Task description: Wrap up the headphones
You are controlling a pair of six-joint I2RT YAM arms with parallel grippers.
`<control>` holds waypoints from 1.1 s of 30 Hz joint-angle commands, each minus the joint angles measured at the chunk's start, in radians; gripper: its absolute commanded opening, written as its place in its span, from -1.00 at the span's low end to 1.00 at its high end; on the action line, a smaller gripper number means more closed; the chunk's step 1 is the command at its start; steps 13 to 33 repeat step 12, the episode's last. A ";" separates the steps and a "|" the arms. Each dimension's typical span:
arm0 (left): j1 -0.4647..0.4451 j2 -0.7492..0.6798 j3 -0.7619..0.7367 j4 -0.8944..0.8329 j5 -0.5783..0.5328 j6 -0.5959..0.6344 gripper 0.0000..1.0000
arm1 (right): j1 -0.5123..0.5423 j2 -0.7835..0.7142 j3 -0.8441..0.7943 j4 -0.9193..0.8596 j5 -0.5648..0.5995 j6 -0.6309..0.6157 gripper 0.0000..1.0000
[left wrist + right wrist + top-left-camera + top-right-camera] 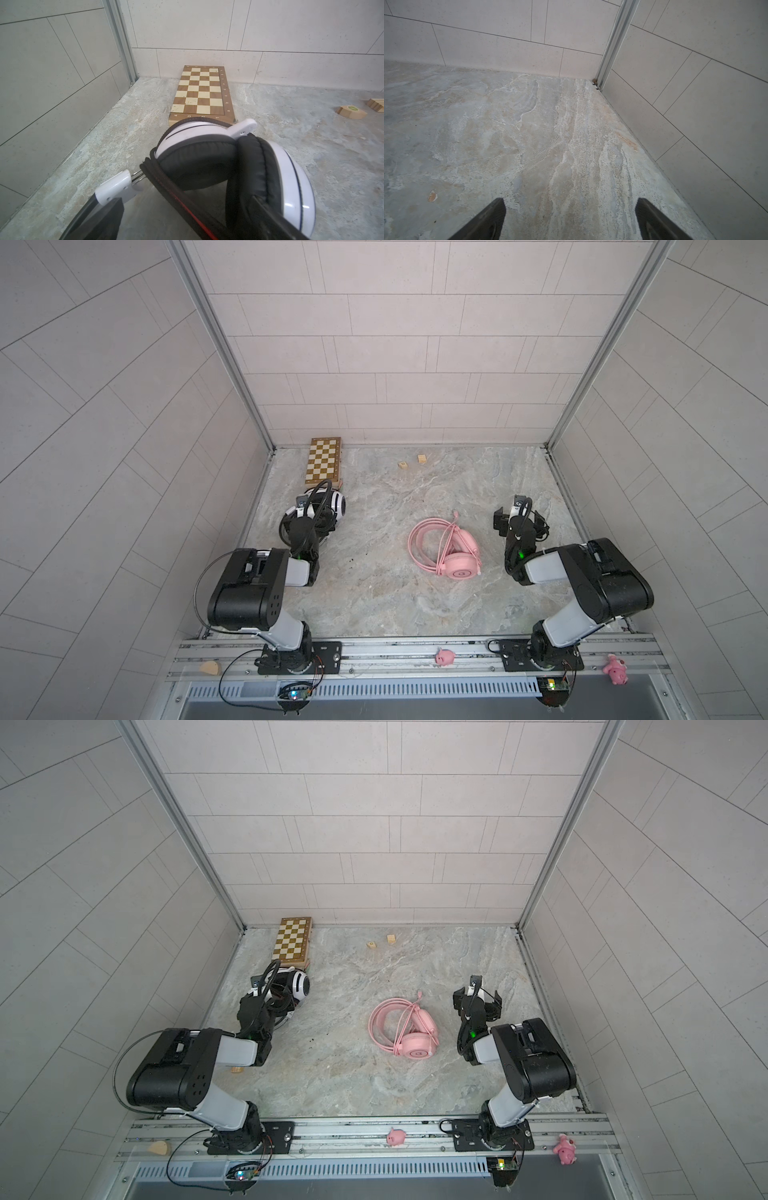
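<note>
**Two Headsets Lie Bundled as Both My Claws Stand Wide**

Both top views: my left claw (309, 516) hangs low over the white over-ear headset with black stripes (338, 504). It lies at the left edge of the grey marbled tabletop (374, 593), just in front of the folded wooden chessboard (323, 460). My own arm hides much of it. The all-pink over-ear headset (459, 568) lies mid-table, with its pink cord (424, 539) gathered in loops beside and across the band. I judge that one wrapped. My right claw (519, 520) sits apart to the right of it, spread wide and empty, probably kept clear so the coil is not nudged.

Left wrist view: my jaws splay on either side of the white headset. Its braided black-and-red cord (166, 182) is wound in several turns around the band, next to the black ear pads (197, 162). I cannot tell whether my fingers press on it. I read so wide a stance as no grip.

Right wrist view: my two dark fingers (488, 218) stand far apart over bare tabletop, facing the corner, with nothing between them.
</note>
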 commanded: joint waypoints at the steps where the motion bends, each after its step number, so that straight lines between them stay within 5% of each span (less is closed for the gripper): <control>1: 0.002 0.018 0.016 -0.025 0.006 0.009 1.00 | 0.002 0.007 -0.002 0.023 -0.002 -0.012 0.99; 33: 0.001 0.018 0.019 -0.030 0.001 0.008 1.00 | 0.001 0.006 0.000 0.018 -0.002 -0.010 0.99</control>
